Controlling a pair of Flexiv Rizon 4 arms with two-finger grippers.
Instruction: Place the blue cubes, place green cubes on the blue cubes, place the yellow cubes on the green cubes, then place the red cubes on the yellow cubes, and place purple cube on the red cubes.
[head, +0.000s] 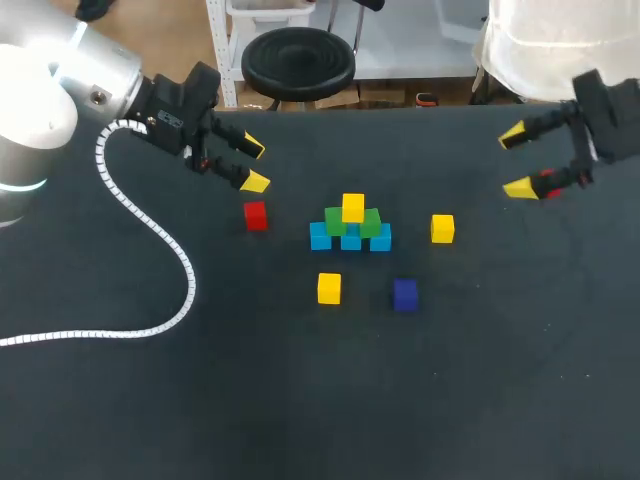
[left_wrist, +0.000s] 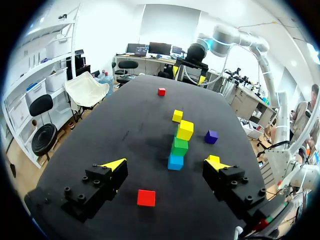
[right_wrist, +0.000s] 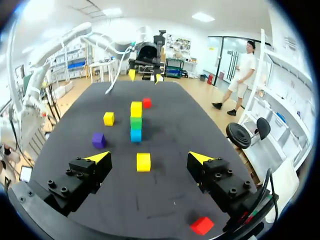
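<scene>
Black worktop, stacked blue, green and yellow cubes, left hand open near small red cube, right hand open, second red cube beneath, largely hidden overhead.

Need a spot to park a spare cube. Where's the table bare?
Bare: the table strip in front of the near yellow cube and purple cube. Crowded: around the stack, with the red cube and cable to its left.

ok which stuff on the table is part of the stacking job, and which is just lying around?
Job: blue cubes, green cubes, yellow cubes, red cubes, purple cube.
Lying about: white coiled cable, trailing from the left arm.
</scene>
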